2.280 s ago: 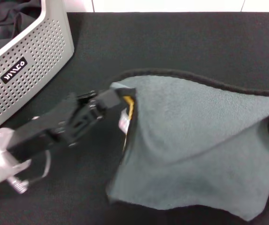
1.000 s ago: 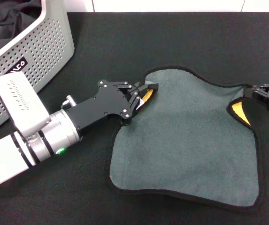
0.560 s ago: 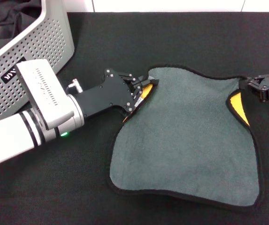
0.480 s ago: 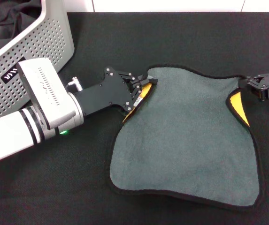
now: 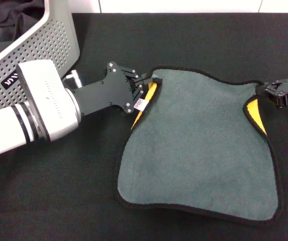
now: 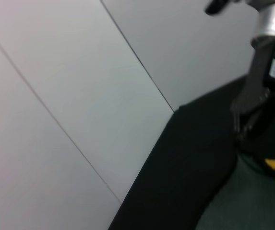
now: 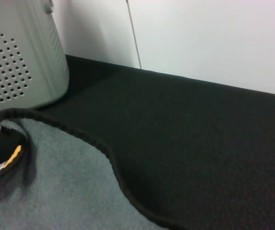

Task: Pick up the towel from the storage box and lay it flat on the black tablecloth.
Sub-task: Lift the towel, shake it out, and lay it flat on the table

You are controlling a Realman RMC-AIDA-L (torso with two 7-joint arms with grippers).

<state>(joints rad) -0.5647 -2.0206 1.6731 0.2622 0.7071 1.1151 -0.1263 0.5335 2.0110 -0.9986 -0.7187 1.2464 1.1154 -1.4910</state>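
Only the head view is showing both grippers pinching corners: the left gripper (image 5: pixel 145 86) and right gripper (image 5: pixel 270 92) are clamping the grey-green plush towel (image 5: pixel 199 145), lying grey-side up on the matte black tablecloth (image 5: pixel 184 45), orange underside peeking

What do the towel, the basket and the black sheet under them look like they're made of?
The towel looks like plush microfibre: a fuzzy grey-green face, an orange underside at the corners, black stitched edging. The basket looks like moulded light grey plastic, smooth, with rows of punched holes. The black sheet seems felt-like, matte and finely textured.
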